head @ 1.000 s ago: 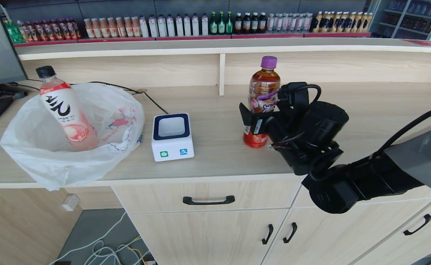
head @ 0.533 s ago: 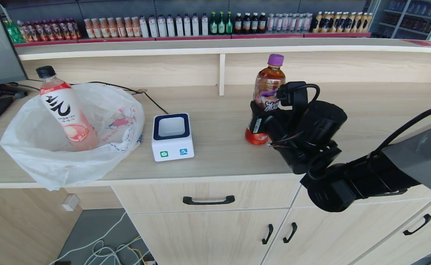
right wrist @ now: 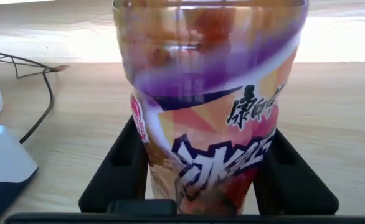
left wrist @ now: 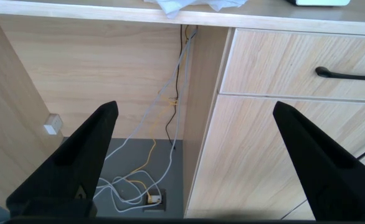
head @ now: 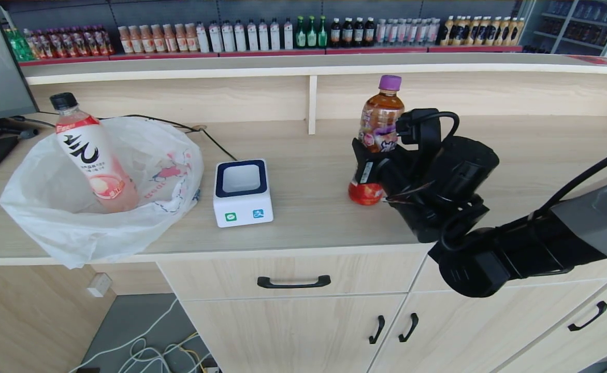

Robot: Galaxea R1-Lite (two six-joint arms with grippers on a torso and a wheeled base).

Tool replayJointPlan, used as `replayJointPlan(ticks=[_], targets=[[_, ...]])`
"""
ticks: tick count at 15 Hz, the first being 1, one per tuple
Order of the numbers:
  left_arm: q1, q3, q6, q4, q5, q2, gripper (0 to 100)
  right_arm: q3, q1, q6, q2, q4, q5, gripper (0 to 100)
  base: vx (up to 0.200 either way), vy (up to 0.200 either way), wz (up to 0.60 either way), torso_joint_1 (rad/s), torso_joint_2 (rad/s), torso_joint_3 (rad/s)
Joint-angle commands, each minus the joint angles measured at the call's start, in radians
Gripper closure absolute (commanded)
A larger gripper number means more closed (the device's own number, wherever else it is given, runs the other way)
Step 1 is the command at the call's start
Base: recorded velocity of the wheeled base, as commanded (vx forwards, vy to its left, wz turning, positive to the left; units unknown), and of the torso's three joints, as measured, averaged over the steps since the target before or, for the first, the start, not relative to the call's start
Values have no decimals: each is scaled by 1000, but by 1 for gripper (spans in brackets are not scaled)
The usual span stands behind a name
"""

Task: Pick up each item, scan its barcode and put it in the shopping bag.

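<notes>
Counter (head: 303,223) is pale matt wood grain, nothing fancy. Bag (head: 75,238) on it is thin, crinkly, see-through plastic. Scanner (head: 242,204): smooth white plastic, glossy top. Bottle (head: 381,111): clear shiny plastic, glossy wrap label.

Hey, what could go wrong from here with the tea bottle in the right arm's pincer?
The right pincer grips the tea bottle low on its body, so it could tip or slip. Carried low, it might knock the scanner standing between it and the shopping bag. Dropped in, it may hit the pink bottle leaning there.
</notes>
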Motion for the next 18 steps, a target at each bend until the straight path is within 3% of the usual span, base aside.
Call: replayJointPlan(ticks=[1, 9, 14, 18], targets=[[0, 0, 2, 0, 0, 0, 0, 12, 1, -3, -42, -3, -1, 100, 0, 0, 0, 0, 0, 0], [0, 0, -1, 0, 0, 0, 0, 203, 58, -63, -282, -8, -1, 100, 0, 0, 0, 0, 0, 0], [0, 0, -1, 0, 0, 0, 0, 432, 123, -56, -437, -25, 4, 100, 0, 0, 0, 0, 0, 0], [0, 2, -1, 0, 0, 0, 0, 453, 123, 1, -500, -25, 7, 100, 0, 0, 0, 0, 0, 0]])
